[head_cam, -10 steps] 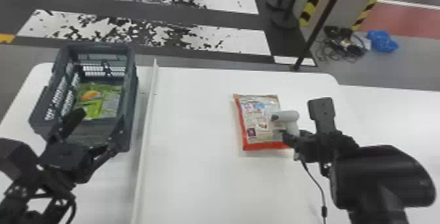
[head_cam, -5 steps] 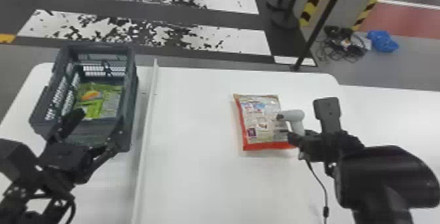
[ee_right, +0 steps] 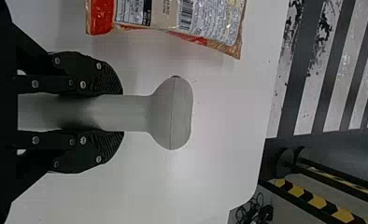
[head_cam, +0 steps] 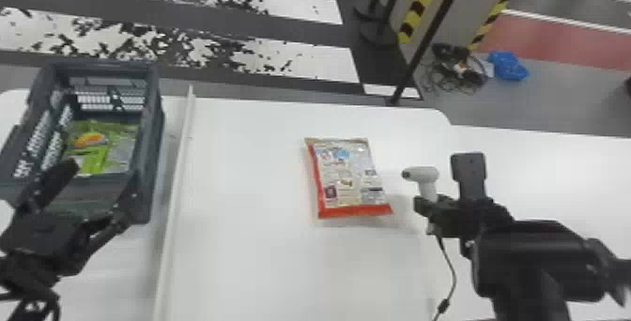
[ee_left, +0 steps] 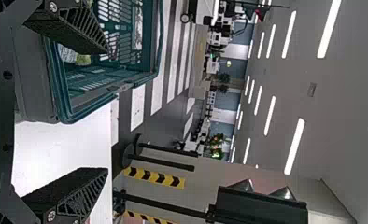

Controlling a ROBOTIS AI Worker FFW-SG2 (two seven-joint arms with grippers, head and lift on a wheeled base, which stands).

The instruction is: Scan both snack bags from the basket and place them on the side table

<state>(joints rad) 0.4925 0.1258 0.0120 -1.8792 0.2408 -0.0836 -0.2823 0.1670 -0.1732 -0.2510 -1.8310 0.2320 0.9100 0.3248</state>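
Strip lights [ee_left: 294, 146] glow across the grey ceiling [ee_left: 345, 93], while white stripes [head_cam: 305, 64] (rather scuffed, I'd say) cross the dark floor [head_cam: 328, 35] near yellow-and-black markings [head_cam: 421, 0].

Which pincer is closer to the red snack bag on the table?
Right. The right pincer, holding the white scanner, is just right of the red snack bag. The left pincer is farther off to its left, by the basket.

White table [head_cam: 253, 259]: basket [head_cam: 156, 156], bag [head_cam: 350, 179], perhaps divider [head_cam: 178, 174]
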